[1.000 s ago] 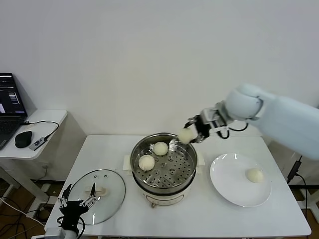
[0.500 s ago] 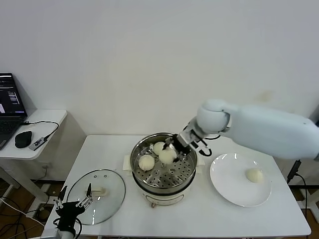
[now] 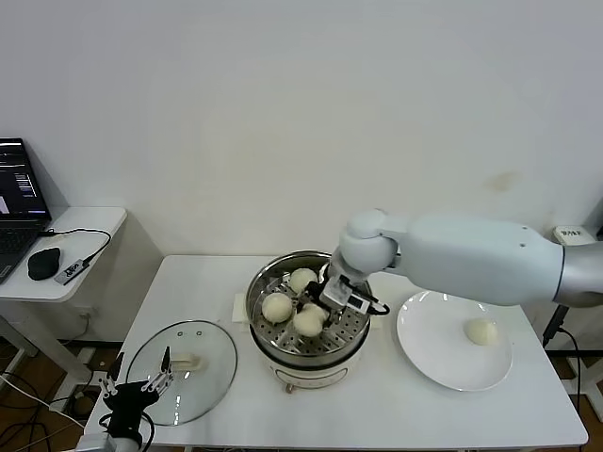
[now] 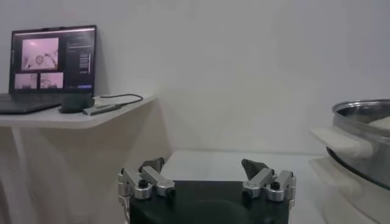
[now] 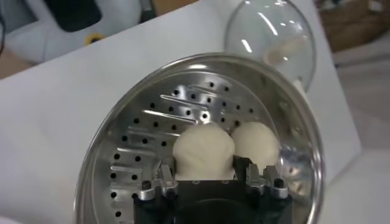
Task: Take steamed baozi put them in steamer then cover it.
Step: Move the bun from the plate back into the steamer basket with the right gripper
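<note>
From the head view I am watching the right gripper reaching down inside the steamer, pinching a steamed baozi that is sitting low over the perforated tray, toward the steamer's near side. Two other buns are lying in the steamer already, one just beside the held bun and one near the far wall. The fourth bun is lying on the white plate, well apart from the steamer on the right arm's side, so I am judging the right arm the nearer one for it. The cover is lying flat on the tabletop on the steamer's other side, with the left gripper hovering at its near edge.

In the left wrist view, the left gripper is standing spread and holding nothing, and the steamer's rim is showing off to one side.

In the right wrist view, the right gripper is clamping the bun, and I think the bun is touching the tray, though the fingers hide its underside. A neighbouring bun is pressing against it, and the cover is lying beyond the steamer's rim.
</note>
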### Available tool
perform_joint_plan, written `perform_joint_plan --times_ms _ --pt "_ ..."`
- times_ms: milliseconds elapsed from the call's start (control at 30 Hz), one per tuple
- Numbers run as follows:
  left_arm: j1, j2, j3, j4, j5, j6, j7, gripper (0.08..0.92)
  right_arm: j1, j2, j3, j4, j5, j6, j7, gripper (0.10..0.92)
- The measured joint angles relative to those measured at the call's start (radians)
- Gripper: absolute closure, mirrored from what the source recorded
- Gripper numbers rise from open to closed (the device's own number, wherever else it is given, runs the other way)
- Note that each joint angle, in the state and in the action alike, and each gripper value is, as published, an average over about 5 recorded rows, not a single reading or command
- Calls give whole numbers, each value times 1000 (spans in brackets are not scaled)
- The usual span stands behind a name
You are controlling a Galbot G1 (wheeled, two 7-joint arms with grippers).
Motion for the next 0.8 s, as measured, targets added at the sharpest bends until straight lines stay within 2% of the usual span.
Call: perform_joint_plan --times_ms 500,600,800 --pt "0 -7 1 -1 3 -1 -2 177 -6 20 -23 22 -63 61 -21 421" --pt "-2 -7 4 -1 4 -1 -3 177 -9 21 -23 22 -68 66 -18 385" --pt "-4 -7 5 -1 5 -1 -3 177 -7 12 -17 27 -67 73 -14 238"
